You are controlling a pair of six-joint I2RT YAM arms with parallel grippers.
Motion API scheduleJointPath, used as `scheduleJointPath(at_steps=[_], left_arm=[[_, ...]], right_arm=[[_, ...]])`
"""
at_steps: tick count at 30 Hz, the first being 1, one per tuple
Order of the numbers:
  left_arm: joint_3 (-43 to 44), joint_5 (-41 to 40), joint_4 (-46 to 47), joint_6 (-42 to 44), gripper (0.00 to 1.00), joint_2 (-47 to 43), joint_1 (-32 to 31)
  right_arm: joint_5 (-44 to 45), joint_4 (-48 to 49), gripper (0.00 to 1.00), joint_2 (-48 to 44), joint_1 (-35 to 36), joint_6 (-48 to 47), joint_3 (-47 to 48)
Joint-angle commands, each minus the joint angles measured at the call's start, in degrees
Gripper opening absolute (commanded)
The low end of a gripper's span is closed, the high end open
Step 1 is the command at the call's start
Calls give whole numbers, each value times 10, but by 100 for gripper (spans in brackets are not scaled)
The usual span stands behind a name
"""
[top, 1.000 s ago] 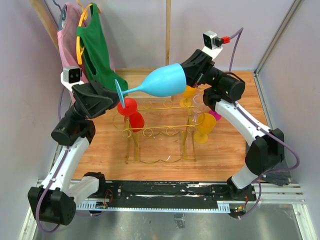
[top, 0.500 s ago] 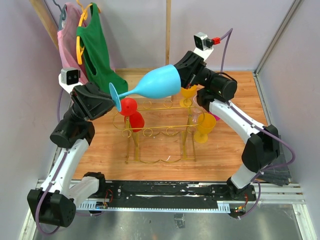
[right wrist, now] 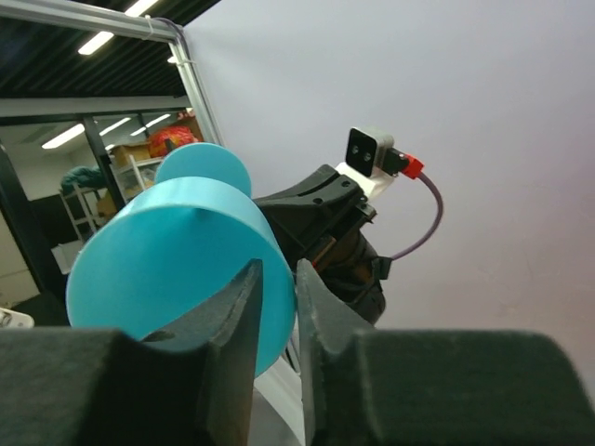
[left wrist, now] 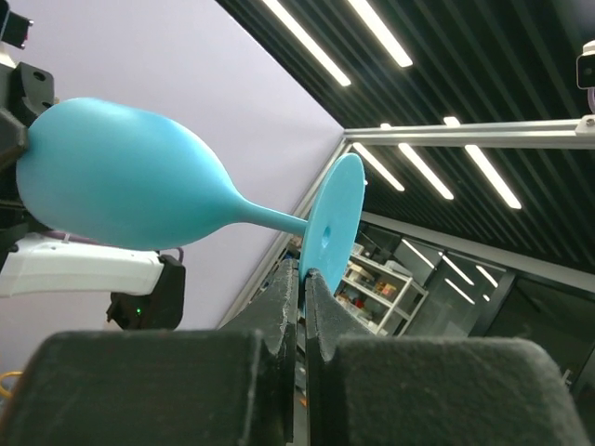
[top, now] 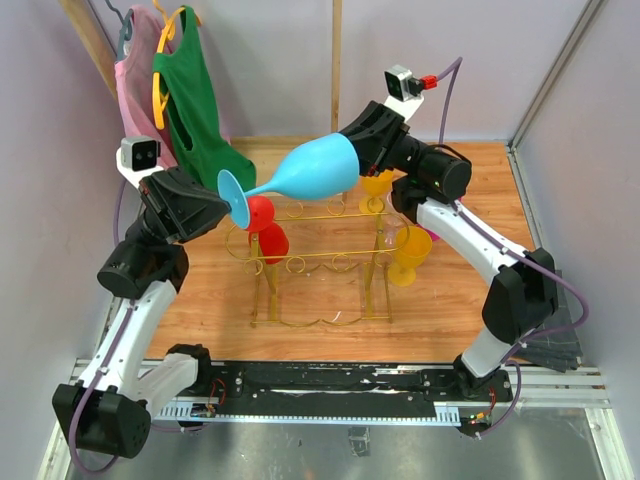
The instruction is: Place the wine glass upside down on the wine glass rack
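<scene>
The left gripper (top: 226, 204) is closed to a narrow gap on the edge of the foot disc. The right gripper (top: 357, 150) is letting go of the bowl at its mouth end. Between them the glass (top: 315, 170) is carried on its side in the air above the rack (top: 320, 256), foot toward 8 o'clock and bowl toward 2 o'clock. The glass is opaque blue and probably plastic. Expect it to be light, rigid and smooth, and liable to pivot in a thin edge pinch. The firmest hold is probably the stem next to the foot, which leaves the foot free to enter the frame with the bowl hanging down. Red glasses (top: 262, 218) occupy the 9 o'clock end of the rack, and a yellow glass (top: 408, 252) stands at its 3 o'clock end. The table (top: 200, 300) is wood-grain and level. Garments (top: 195, 110) hang at 11 o'clock against plain walls (top: 280, 60).
</scene>
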Motion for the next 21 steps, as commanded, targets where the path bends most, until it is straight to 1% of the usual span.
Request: scheduleJointPath(at_steps=[1, 2, 3, 7, 10, 11, 12, 13, 14, 17, 19, 21], left_arm=[[32, -8, 9, 0, 0, -12, 1], [36, -8, 10, -1, 0, -12, 1], [40, -10, 15, -9, 0, -10, 1], [57, -14, 36, -31, 0, -1, 1], [64, -12, 30, -31, 0, -2, 1], [65, -12, 27, -29, 0, -3, 1], [67, -12, 23, -27, 0, -4, 1], [68, -11, 18, -25, 0, -5, 1], [69, -10, 13, -22, 0, -5, 1], [74, -9, 0, -20, 0, -6, 1], [84, -1, -17, -8, 0, -7, 1], [101, 16, -58, 25, 0, -11, 2]], right_arm=[[3, 31, 27, -13, -3, -8, -1], [4, 32, 31, -15, -5, -9, -4], [5, 32, 33, -16, -7, -9, -7], [7, 31, 33, -23, -14, -7, -9], [6, 26, 39, -30, -24, -7, -14], [6, 23, 38, -34, -29, -9, -19], [7, 22, 34, -38, -34, -12, -26], [9, 21, 33, -42, -39, -12, -32], [13, 20, 34, -45, -45, -12, -38], [11, 9, 43, -62, -70, -21, -54], [14, -4, 45, -85, -97, -34, -78], [16, -19, 46, -113, -125, -45, -102]])
